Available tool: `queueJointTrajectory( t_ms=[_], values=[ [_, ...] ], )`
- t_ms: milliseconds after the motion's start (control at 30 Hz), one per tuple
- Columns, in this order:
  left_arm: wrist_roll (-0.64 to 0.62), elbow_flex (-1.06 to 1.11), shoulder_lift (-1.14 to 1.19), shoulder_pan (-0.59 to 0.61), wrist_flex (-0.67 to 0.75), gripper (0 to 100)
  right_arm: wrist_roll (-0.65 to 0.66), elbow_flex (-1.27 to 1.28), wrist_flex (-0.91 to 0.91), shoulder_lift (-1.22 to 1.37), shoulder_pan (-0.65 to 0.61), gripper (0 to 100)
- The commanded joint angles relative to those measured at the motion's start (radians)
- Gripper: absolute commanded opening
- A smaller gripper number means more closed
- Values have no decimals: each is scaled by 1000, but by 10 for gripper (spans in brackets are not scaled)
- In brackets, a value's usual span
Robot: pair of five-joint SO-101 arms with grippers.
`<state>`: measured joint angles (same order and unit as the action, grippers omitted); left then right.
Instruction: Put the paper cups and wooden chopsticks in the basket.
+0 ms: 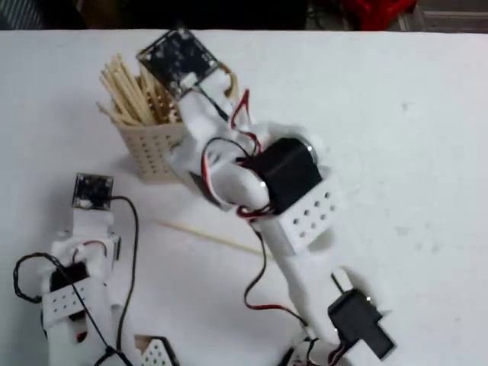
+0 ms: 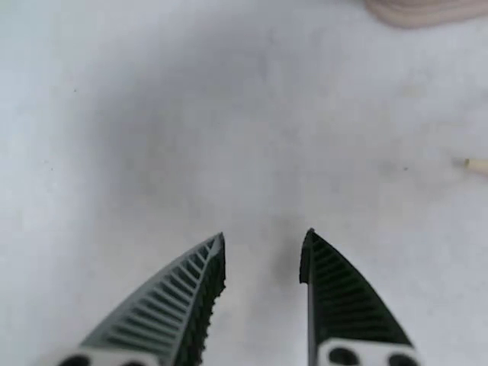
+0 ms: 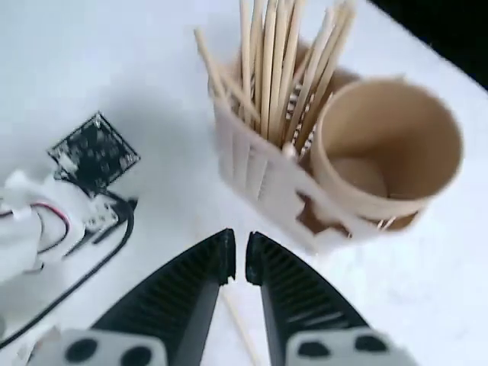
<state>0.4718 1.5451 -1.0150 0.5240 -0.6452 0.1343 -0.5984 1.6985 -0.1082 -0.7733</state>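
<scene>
A cream lattice basket [image 1: 152, 149] stands at the back left of the table, holding a bundle of wooden chopsticks [image 1: 130, 91] and a brown paper cup [image 3: 389, 145]. My right arm leans over the basket [image 3: 267, 187]. Its gripper [image 3: 240, 255] hangs beside the basket, fingers nearly together with a thin slit between them. One loose chopstick [image 1: 206, 234] lies on the table under that arm, and a piece of it [image 3: 238, 324] shows in the slit. My left gripper [image 2: 263, 244] is open over bare table, the chopstick's tip [image 2: 476, 164] off to one side.
The left arm [image 1: 80, 252] sits at the front left with its black camera board [image 1: 93, 191] toward the basket. Black and red cables hang off both arms. The white table stretches wide and bare to the right.
</scene>
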Motion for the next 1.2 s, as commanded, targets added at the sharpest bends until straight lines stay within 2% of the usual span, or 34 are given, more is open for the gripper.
queueJointTrajectory(
  t_ms=[0, 233, 367, 433, 567, 633, 833, 1000, 1100, 1167],
  values=[
    [-9, -6, -19, -10, 15, 173, 0, 112, 21, -59, -2, 42],
    [-9, -6, -19, -10, 15, 173, 0, 454, -50, -74, -30, 42],
    [-9, -6, -19, -10, 15, 173, 34, 700, -236, -82, -27, 42],
    [-9, -6, -19, -10, 15, 173, 180, 830, -351, -82, -33, 42],
    [-9, -6, -19, -10, 15, 173, 578, 1054, -556, -77, -62, 42],
    [-9, -6, -19, -10, 15, 173, 675, 1143, -659, -74, -82, 42],
    [-9, -6, -19, -10, 15, 173, 646, 1267, -937, -73, -99, 45],
    [-9, -6, -19, -10, 15, 173, 641, 1264, -946, -27, -101, 50],
    [-9, -6, -19, -10, 15, 173, 634, 1257, -954, 62, -101, 110],
    [-9, -6, -19, -10, 15, 173, 577, 1206, -947, 128, -94, 158]
  ],
)
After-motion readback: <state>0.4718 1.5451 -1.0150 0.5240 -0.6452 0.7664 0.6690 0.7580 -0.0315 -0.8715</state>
